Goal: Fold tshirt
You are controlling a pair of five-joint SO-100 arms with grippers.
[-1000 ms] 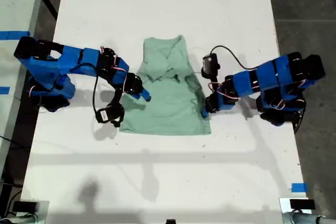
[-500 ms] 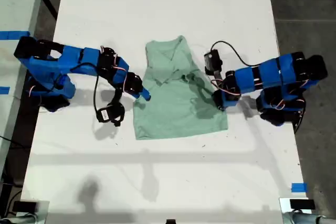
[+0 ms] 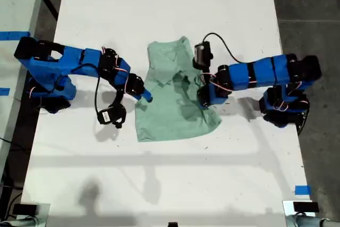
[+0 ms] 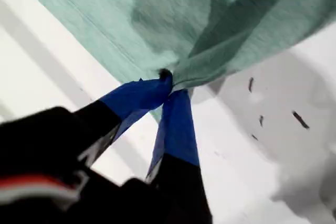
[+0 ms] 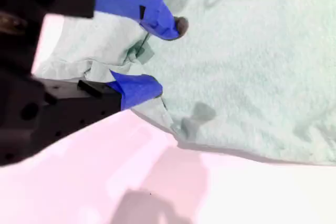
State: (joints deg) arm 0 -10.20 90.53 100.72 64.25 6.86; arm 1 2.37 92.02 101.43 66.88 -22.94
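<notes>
Tshirt point(image 3: 172, 97) mid-fold.
My first gripper point(image 4: 167, 85) clamped on edge, lifting it for fold-over; my second gripper point(image 5: 157, 56), jaws apart, straddles opposite edge w/o gripping.

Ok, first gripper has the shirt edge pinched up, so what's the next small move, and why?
I would probably carry my first gripper further toward the exterior view's left, then lower it. It is shut on a bunched edge of the tshirt, raised off the table and only partway across, so the fold is not yet laid. My second gripper sits open at the opposite edge.
</notes>
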